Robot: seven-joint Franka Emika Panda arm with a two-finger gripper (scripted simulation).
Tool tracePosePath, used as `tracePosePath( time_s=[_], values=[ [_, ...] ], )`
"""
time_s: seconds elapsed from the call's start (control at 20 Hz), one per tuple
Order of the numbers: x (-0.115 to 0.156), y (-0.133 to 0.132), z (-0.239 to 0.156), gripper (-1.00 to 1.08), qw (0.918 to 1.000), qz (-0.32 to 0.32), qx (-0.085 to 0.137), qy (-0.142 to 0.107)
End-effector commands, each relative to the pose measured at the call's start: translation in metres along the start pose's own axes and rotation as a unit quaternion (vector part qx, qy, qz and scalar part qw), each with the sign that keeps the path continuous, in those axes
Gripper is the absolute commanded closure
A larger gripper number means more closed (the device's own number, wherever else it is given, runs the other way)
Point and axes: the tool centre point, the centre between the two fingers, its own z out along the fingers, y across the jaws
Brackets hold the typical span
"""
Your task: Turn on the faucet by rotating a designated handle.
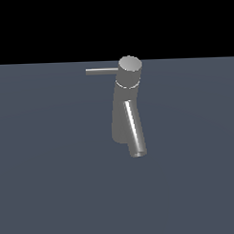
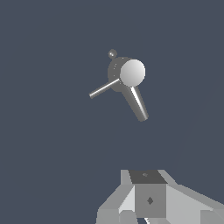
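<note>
Handle (image 1: 102, 71): thin straight grey rod, projecting sideways from the round cap (image 1: 130, 66) of the faucet (image 1: 123, 111). In the exterior view its long axis runs level, free end pointing to the exterior view's left of the cap. The thicker angled spout (image 1: 134, 130) leaves the faucet body below the cap and slopes down toward the camera, so rod and spout diverge at a clear angle; the wrist view confirms this, with the handle (image 2: 104, 89) and the spout (image 2: 138, 103) fanning out from the cap (image 2: 131, 72) in separate directions. A small round knob-like feature (image 2: 112, 54) shows on the far side of the cap from the spout; its nature cannot be told.

Faucet stands on the flat grey-blue floor (image 1: 45, 188), tapered body upright with a slight lean.

Gripper (image 2: 148, 216): the grey fingers show at the bottom of the wrist view; fingertips are inside the frame, but whether the jaws are spread or pressed together cannot be told. Absent from the exterior view. It sits well apart from the faucet, looking at the cap nearly end-on, nothing held as far as visible.

Judgement: approach should target the rod's free end, away from the cap, clear of the spout.
</note>
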Motion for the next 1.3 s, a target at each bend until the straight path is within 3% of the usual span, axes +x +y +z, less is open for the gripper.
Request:
tracePosePath(
  time_s=[0.0, 0.3, 0.6, 1.25],
  values=[
    [0.003, -0.005, 0.013, 1.08, 0.9993, 0.034, 0.012, 0.009],
    [0.013, -0.018, 0.041, 1.08, 0.9929, 0.109, 0.038, 0.031],
    [0.026, -0.029, 0.066, 1.08, 0.9809, 0.177, 0.063, 0.05],
    [0.059, -0.051, 0.113, 1.08, 0.9396, 0.311, 0.111, 0.09]
  ],
)
